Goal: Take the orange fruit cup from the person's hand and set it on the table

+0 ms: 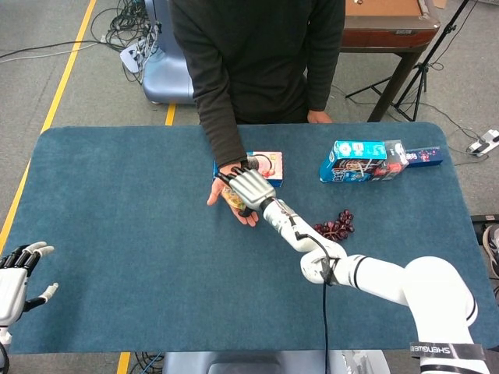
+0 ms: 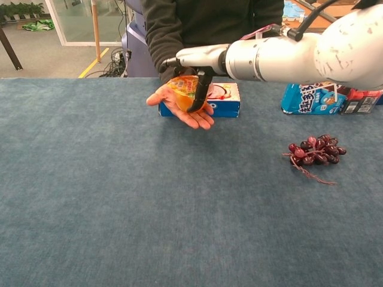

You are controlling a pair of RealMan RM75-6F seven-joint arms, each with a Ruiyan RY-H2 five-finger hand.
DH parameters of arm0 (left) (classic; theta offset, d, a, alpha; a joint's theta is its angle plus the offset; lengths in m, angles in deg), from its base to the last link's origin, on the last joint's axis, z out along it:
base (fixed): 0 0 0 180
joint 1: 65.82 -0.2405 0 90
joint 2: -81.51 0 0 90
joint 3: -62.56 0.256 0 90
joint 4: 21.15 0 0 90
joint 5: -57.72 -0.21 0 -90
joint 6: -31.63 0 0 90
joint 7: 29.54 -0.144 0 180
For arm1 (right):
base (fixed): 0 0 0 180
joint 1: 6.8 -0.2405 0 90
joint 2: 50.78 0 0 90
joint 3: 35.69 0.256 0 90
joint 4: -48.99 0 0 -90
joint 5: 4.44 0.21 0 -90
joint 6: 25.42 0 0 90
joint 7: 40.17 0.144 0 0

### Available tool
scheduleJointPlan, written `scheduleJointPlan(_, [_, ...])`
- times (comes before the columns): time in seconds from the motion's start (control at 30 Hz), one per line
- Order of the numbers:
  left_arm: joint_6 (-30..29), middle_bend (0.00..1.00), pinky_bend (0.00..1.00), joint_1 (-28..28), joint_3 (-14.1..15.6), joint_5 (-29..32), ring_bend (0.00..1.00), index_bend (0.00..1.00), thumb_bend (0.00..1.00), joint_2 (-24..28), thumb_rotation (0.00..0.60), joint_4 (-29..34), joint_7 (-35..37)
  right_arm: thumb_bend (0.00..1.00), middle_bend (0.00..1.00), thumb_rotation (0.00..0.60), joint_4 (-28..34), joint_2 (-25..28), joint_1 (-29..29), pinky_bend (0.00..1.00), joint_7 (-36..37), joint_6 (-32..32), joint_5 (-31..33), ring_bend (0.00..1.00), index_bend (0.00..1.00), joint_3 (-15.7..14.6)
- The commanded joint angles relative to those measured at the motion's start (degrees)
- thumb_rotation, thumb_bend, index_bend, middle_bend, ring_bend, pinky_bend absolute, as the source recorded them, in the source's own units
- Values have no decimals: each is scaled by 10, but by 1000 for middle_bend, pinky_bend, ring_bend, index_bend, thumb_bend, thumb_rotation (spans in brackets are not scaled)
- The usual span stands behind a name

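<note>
The orange fruit cup (image 2: 183,95) sits in the person's upturned palm (image 2: 177,112) above the far middle of the table. My right hand (image 2: 192,60) hovers right over it, fingers stretched across the lid and the thumb hanging down against the cup's front. In the head view my right hand (image 1: 249,188) covers the cup, so only a sliver of the fruit cup (image 1: 231,199) shows on the person's palm (image 1: 217,195). The cup still rests on that palm. My left hand (image 1: 17,273) is held up at the table's near left corner, fingers apart, holding nothing.
A flat blue box (image 2: 225,103) lies just behind the person's hand. A bunch of dark grapes (image 2: 314,150) lies to the right, with blue cartons (image 2: 311,98) beyond. The person stands at the far edge, the other hand (image 1: 318,117) on the rim.
</note>
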Motion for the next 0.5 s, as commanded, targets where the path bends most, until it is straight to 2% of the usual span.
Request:
scheduleJointPlan(0.03, [0,219,253,0,0,0,176,275,200,0,600,-1,0,175,254,600,-5,-2,-1,178,5,1,3,119,115,-2])
scheduleJointPlan(0.13, [0,219,253,0,0,0,176,275,200,-1,600,-2,1,218,288,600,-12,-4,-2,221,9,5,1,160,178,-3])
scheduleJointPlan(0.27, [2,219,253,0,0,0,176,275,200,-2,600,-3,1,293,357,600,-18,-8,-3,332,13,9,0,227,305,-6])
scheduleJointPlan(0.5, [3,219,253,0,0,0,176,275,201,-3,600,-4,1,339,417,600,-17,-9,-1,501,22,17,-4,321,414,-7])
